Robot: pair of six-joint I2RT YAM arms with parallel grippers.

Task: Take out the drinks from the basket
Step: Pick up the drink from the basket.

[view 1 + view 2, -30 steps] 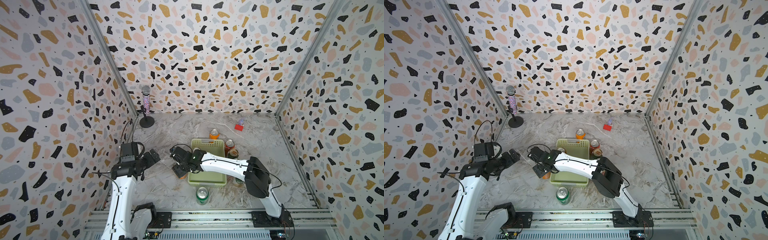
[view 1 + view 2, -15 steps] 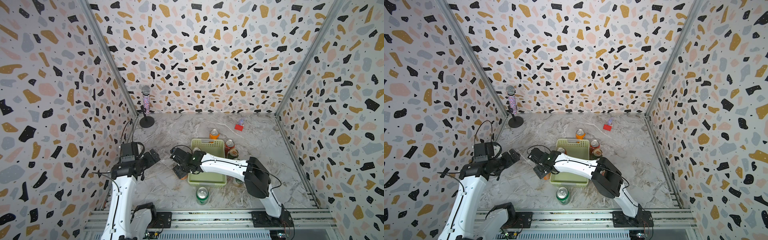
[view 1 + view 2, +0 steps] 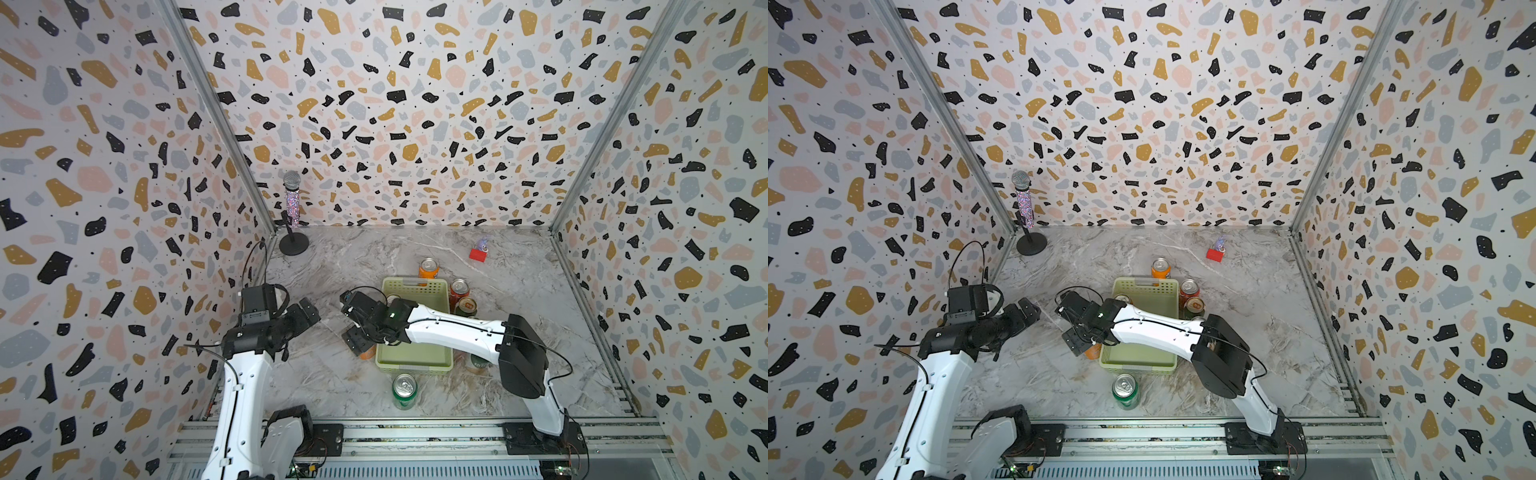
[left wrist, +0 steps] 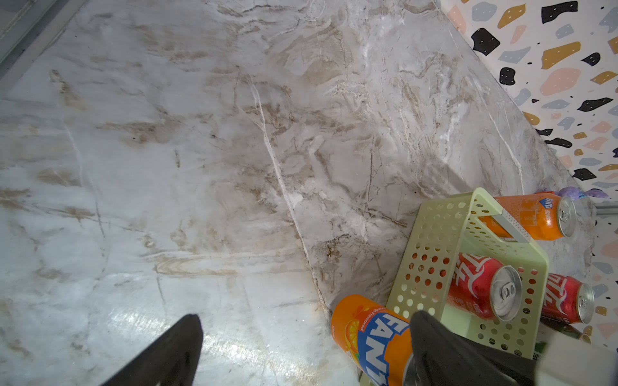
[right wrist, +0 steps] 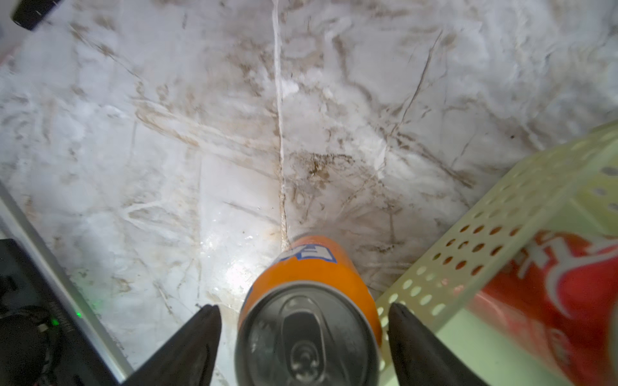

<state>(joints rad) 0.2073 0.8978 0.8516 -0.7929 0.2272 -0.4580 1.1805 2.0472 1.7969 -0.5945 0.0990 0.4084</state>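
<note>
Right wrist view looks down on the marble table (image 5: 167, 133) and on one perforated wall of the pale green basket (image 5: 485, 214). In both top views the basket sits mid-table, its floor mostly bare, with the right arm reaching across it. The left tool (image 3: 308, 311) hangs above bare table to the left of the basket, jaws spread wide and empty. The right tool (image 5: 301, 307) is parted around the near orange can (image 5: 311, 264), which stands upright. A narrow gap shows between each finger and the can, so the tool has hold of nothing. That can stands on the table just outside the basket's left wall, near its front corner.

One red can (image 4: 475, 287) is inside the basket, at the far-left corner. Outside, the far orange can (image 3: 428, 268) stands behind the far wall. A second red can (image 3: 458, 291) and a dark can (image 3: 467, 306) stand beside the right wall. A green can (image 3: 404, 390) stands in front, and a second green can (image 3: 478, 361) is half hidden under the right arm. A small red block (image 3: 478, 254) lies near the back.
</note>
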